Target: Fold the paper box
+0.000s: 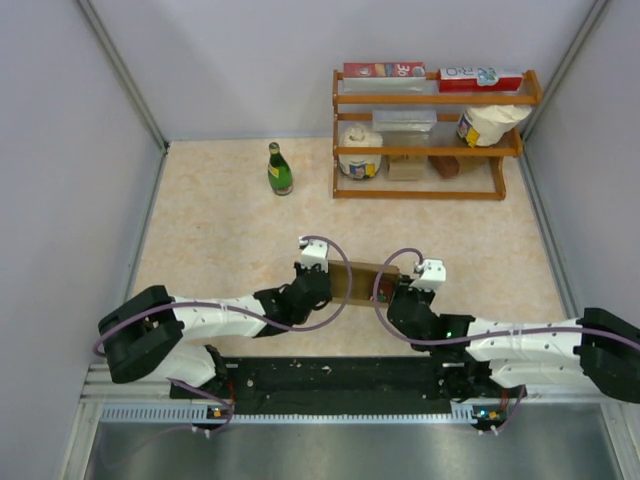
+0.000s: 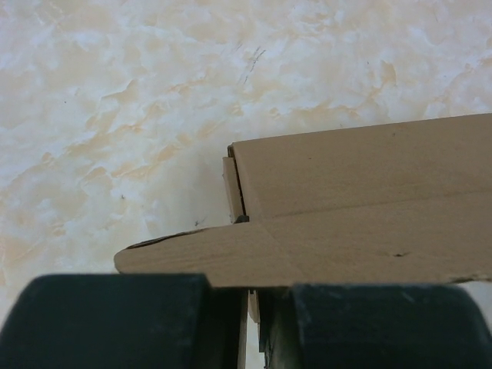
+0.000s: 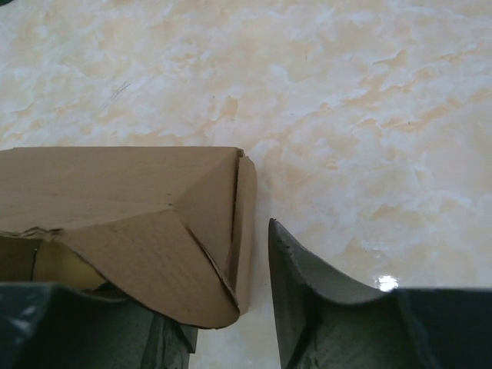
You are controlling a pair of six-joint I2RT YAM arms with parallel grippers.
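The left end effector [image 1: 320,276] is clamping its dark, matte pads [image 2: 115,323] together on a thin cardboard edge of the box [image 1: 358,281], with a rounded flap lying just across them. The right end effector [image 1: 410,290] is standing apart. One finger is sitting under the box's other end, and the other, a dull grey curved finger [image 3: 307,307], is keeping a narrow gap from the cardboard.

The box is lying between the two end effectors on the table [image 1: 220,230], near the arms and roughly central. It is looking like a slim, plain brown form with a flat, faintly fibrous top. A crease is running along its length, and at the right end the flaps are folding into a corner with one rounded, slightly ragged edge hanging loose.

The table is showing a glossy, marbled cream surface. Farther back a green glass bottle [image 1: 279,170] is standing upright, and at the far right a wooden rack [image 1: 430,151] is carrying printed cartons and white tubs.
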